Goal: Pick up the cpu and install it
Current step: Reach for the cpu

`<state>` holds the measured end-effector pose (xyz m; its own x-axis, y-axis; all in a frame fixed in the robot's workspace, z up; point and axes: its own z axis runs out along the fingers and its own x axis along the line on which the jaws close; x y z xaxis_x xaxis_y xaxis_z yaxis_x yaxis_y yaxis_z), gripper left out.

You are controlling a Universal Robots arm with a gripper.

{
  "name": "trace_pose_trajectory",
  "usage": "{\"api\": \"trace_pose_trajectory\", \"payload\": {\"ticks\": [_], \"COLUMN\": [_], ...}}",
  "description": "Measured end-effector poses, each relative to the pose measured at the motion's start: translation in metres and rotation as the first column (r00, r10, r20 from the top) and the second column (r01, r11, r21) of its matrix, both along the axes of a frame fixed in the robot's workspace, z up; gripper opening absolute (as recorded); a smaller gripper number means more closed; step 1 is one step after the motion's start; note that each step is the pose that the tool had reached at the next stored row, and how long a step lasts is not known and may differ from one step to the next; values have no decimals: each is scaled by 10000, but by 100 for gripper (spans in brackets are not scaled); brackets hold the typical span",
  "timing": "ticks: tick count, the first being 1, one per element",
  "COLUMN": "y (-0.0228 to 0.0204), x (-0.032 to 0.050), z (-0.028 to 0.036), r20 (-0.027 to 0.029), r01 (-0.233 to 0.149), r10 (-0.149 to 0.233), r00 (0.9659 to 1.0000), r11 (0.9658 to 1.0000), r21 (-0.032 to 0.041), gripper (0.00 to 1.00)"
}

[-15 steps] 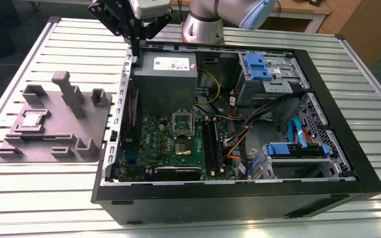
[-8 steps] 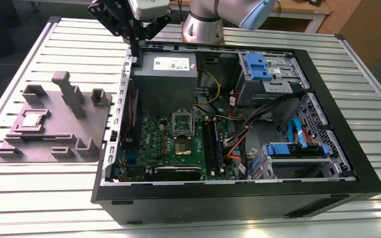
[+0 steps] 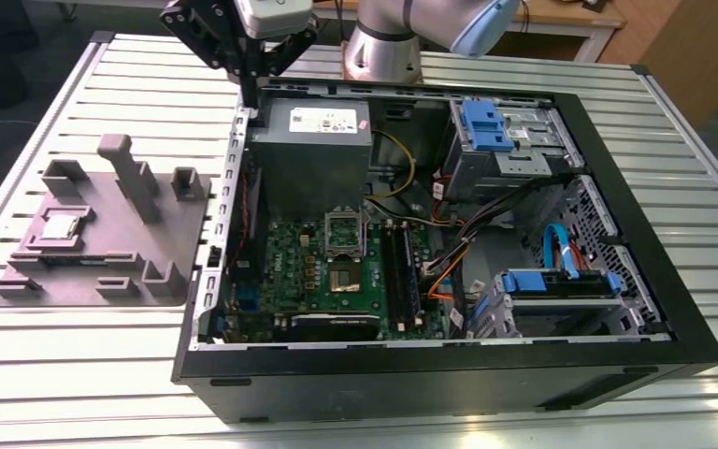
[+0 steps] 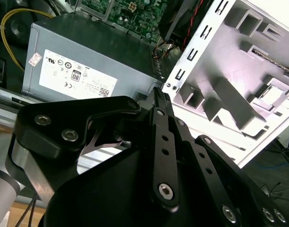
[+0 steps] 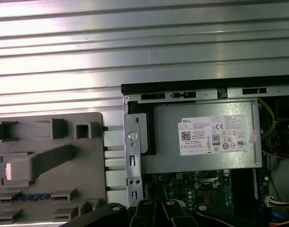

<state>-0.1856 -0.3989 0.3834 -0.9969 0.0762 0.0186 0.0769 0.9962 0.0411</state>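
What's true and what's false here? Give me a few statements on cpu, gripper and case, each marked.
1. The cpu lies on the grey fixture, outside the case. True.
2. The gripper holds the cpu. False: it is shut on nothing.
3. The case is open, with the motherboard exposed. True.
4. The fixture stands at the exterior view's right of the case. False: it stands at the left.
5. The gripper hangs over the fixture. False: it is above the case edge by the power supply.
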Motion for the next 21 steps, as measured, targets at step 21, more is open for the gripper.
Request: {"api": "trace_pose_trajectory", "payload": {"ticks": [21], "y": [0], "x": [-51], "z": [-3], "r20": [-1], "r01": [0], "r10": [0], "r00": [10000], "r11": [10000], "r21": [0], "gripper": [10]}}
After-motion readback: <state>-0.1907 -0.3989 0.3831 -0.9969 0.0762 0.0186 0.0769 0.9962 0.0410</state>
